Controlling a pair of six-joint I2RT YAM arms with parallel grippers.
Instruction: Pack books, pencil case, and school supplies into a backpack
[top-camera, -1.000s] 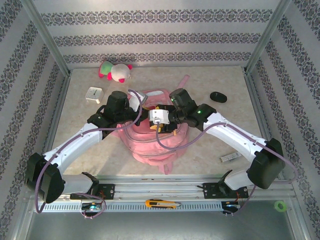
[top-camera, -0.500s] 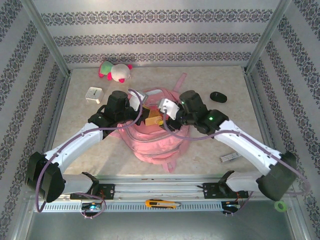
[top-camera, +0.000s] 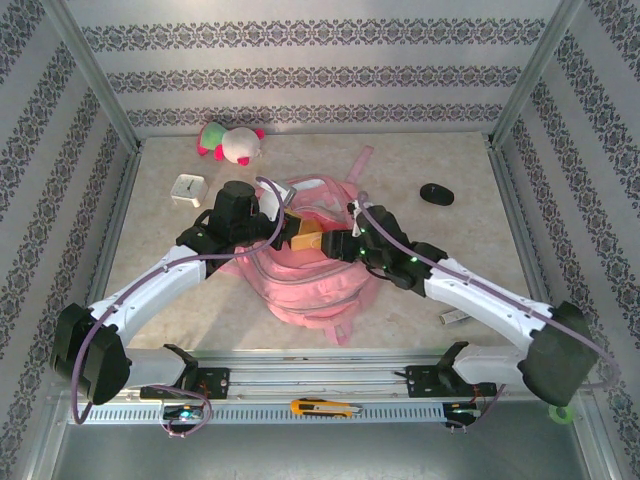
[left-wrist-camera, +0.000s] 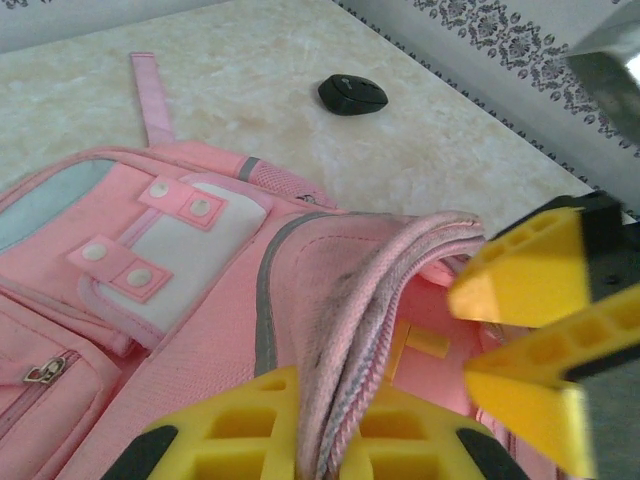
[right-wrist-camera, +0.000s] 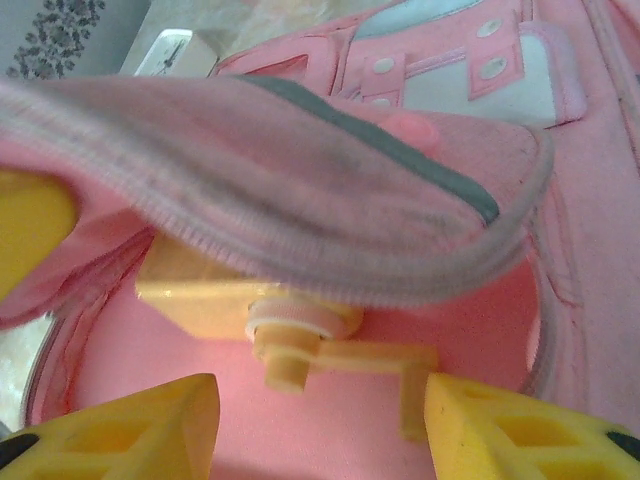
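Observation:
The pink backpack (top-camera: 312, 275) lies flat mid-table with its top opening held up. My left gripper (top-camera: 283, 222) is shut on the zipped rim of that opening (left-wrist-camera: 345, 330), with the pink fabric pinched between its yellow fingers (left-wrist-camera: 225, 425). My right gripper (right-wrist-camera: 320, 420) reaches into the opening with its jaws open. A pale yellow boxy piece with a crank-like arm (right-wrist-camera: 250, 300) lies on the pink lining just ahead of them, and it is not gripped. A short grey-white bar (top-camera: 457, 316) lies on the table beside the right arm. The books and the pencil case are out of view.
A white clock cube (top-camera: 187, 188) and a pink-and-white plush toy (top-camera: 230, 142) sit at the back left. A black oval lump (top-camera: 436, 194) lies at the back right. A yellow-and-black cutter (top-camera: 325, 407) rests on the front rail. Patterned walls close in three sides.
My right gripper has swung from over the backpack's middle down into its opening, and its jaws have narrowed. The left gripper has kept its hold on the rim.

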